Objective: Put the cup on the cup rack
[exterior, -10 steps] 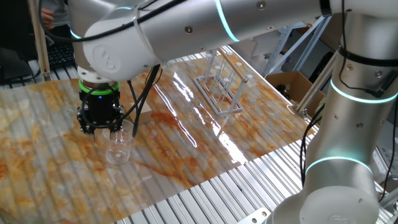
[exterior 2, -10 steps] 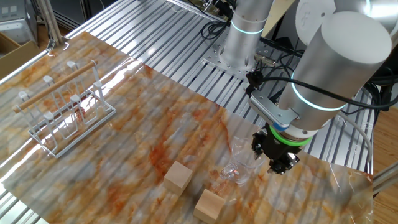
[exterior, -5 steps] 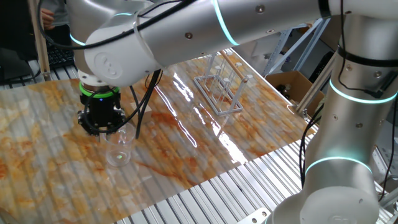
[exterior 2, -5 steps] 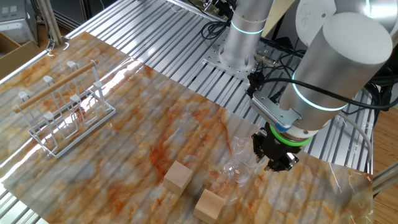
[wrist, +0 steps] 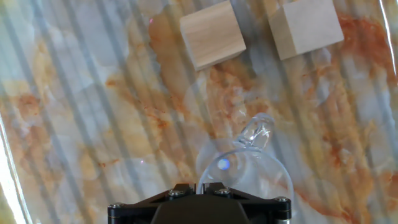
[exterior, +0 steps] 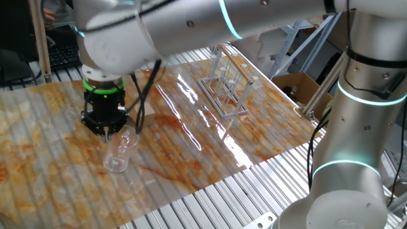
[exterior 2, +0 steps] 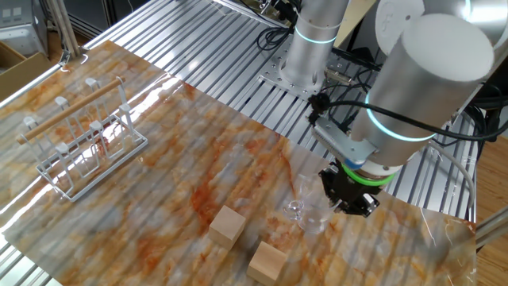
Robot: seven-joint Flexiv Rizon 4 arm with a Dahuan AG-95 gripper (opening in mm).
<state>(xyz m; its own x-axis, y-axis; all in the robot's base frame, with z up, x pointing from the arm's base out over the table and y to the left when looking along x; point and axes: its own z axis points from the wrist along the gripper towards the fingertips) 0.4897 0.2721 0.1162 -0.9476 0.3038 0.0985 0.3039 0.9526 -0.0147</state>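
The cup (exterior: 118, 152) is a clear tumbler, tilted, hanging by its rim from my gripper (exterior: 107, 131) just above the marbled table cover. In the other fixed view the cup (exterior 2: 307, 215) leans to the left of the gripper (exterior 2: 346, 206). In the hand view the cup (wrist: 249, 163) shows right below the gripper (wrist: 199, 185), whose jaws are pressed together on the thin glass wall. The cup rack (exterior: 226, 90) stands far off at the back right of one fixed view; in the other fixed view it (exterior 2: 84, 141) is at the far left.
Two tan wooden cubes (exterior 2: 228, 226) (exterior 2: 267, 261) lie close to the cup; the hand view shows them (wrist: 212, 33) (wrist: 306, 28) beyond it. A cardboard box (exterior: 299, 89) sits off the table at the right. Ribbed metal table (exterior 2: 238, 48) surrounds the cover.
The gripper has closed on the cup's rim and the cup has tipped over to a tilt and come slightly off the cover. The rack and cubes have not moved.
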